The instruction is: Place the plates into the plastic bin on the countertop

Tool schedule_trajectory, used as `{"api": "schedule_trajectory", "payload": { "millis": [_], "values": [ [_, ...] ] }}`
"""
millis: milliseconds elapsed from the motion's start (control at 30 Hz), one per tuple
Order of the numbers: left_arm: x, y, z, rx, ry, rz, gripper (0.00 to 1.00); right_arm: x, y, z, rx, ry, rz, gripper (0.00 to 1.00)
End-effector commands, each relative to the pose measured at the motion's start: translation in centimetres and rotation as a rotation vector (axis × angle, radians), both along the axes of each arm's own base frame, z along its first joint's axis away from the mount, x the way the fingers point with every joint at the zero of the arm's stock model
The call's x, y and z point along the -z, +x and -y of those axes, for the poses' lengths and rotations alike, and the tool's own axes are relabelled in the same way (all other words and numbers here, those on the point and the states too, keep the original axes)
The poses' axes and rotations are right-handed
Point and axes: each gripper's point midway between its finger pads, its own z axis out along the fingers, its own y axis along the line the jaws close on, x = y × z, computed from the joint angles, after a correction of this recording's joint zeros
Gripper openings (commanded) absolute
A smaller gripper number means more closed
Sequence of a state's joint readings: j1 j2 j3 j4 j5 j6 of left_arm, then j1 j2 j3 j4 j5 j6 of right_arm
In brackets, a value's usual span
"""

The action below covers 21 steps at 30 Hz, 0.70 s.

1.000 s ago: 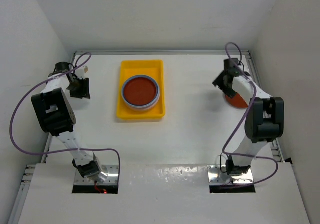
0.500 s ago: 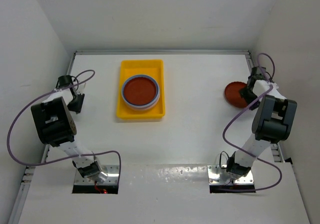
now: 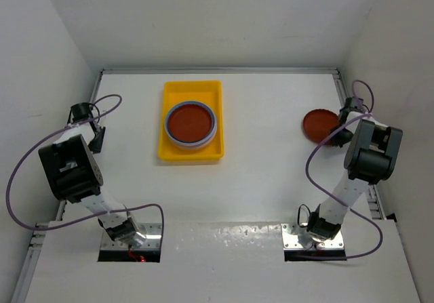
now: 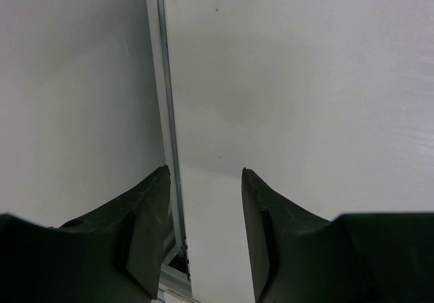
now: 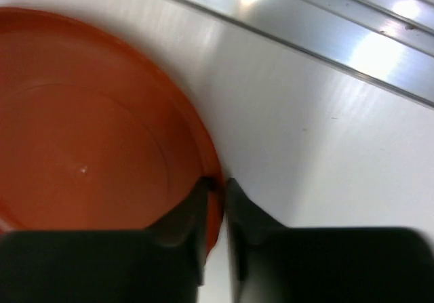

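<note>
The yellow plastic bin [image 3: 170, 152] lies at the back left of the white countertop [image 3: 264, 167]. In it sits a stack of plates [image 3: 190, 124] with a dark red one on top, ringed by a lavender rim. A lone dark red plate [image 3: 317, 123] [image 5: 88, 133] lies flat near the right wall. My right gripper [image 3: 339, 128] [image 5: 215, 184] is shut on that plate's right rim, one finger inside and one outside. My left gripper [image 3: 95, 139] [image 4: 205, 174] hangs open by the left wall, holding nothing.
White walls close in the countertop on the left, back and right. A metal rail [image 5: 319, 32] runs along the right edge just beyond the dark red plate, and a similar rail [image 4: 166, 113] lines the left edge.
My right gripper swung from above the plate to its right rim and closed on it. The left arm drew back toward the left wall, gripper still open.
</note>
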<state>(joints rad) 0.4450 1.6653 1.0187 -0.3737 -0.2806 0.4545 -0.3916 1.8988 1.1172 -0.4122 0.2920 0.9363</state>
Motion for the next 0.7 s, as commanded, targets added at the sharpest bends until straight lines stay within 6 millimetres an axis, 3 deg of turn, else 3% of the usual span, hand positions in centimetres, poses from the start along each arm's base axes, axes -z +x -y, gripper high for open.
{"api": "schedule_trajectory", "payload": {
  "millis": [0,67,133,267,300,333,367,400,433,467,500,533,567,600,633,667],
  "values": [
    [-2.2,1.7,0.0,0.001,-0.015,0.092,0.49,-0.2,0.4,-0.5,-0.002,0.021,0.061,0.04],
    [-2.2,1.9,0.2,-0.001,-0.029,0.092,0.49,-0.2,0.5,-1.3,-0.014,0.045,0.083,0.00],
    [-2.0,2.2,0.4,0.009,-0.048,0.091,0.49,-1.8,1.4,-2.2,-0.039,0.045,0.141,0.00],
    [-2.2,3.8,1.0,0.026,-0.073,0.113,0.49,-8.1,5.5,-6.7,-0.189,-0.022,0.329,0.00],
    [-2.0,3.9,1.0,0.026,-0.078,0.102,0.49,-10.0,6.8,-9.7,-0.264,-0.025,0.384,0.00],
    [-2.5,4.3,1.0,0.032,-0.081,0.118,0.49,-11.3,7.7,-10.7,-0.291,-0.031,0.428,0.00],
    [-2.0,4.3,1.5,0.034,-0.093,0.105,0.49,-13.8,9.3,-12.0,-0.329,-0.045,0.503,0.00],
    [-2.4,4.8,1.6,0.042,-0.097,0.119,0.49,-15.1,10.4,-15.7,-0.424,-0.028,0.552,0.00],
    [-2.0,5.0,2.0,0.053,-0.102,0.111,0.49,-15.2,10.9,-18.3,-0.520,-0.021,0.554,0.00],
    [-2.0,5.0,2.0,0.053,-0.102,0.111,0.49,-17.8,12.3,-20.3,-0.582,-0.010,0.599,0.00],
    [-2.3,5.3,2.1,0.050,-0.109,0.126,0.49,-18.3,12.4,-23.2,-0.673,-0.007,0.596,0.00],
    [-2.3,5.5,2.4,0.059,-0.110,0.126,0.49,-16.4,12.6,-26.3,-0.755,0.020,0.543,0.00],
    [-1.9,5.6,2.6,0.058,-0.127,0.125,0.49,-18.8,12.4,-30.9,-0.886,0.052,0.551,0.00],
    [-1.9,5.6,2.6,0.058,-0.127,0.125,0.49,-17.6,12.5,-32.2,-0.943,0.050,0.507,0.00],
    [-1.9,5.6,2.6,0.058,-0.127,0.125,0.49,-18.8,13.0,-33.7,-1.000,0.042,0.524,0.00],
    [-1.9,5.6,2.6,0.058,-0.127,0.125,0.49,-17.1,11.9,-36.1,-1.095,0.085,0.462,0.00]
  ]
}}
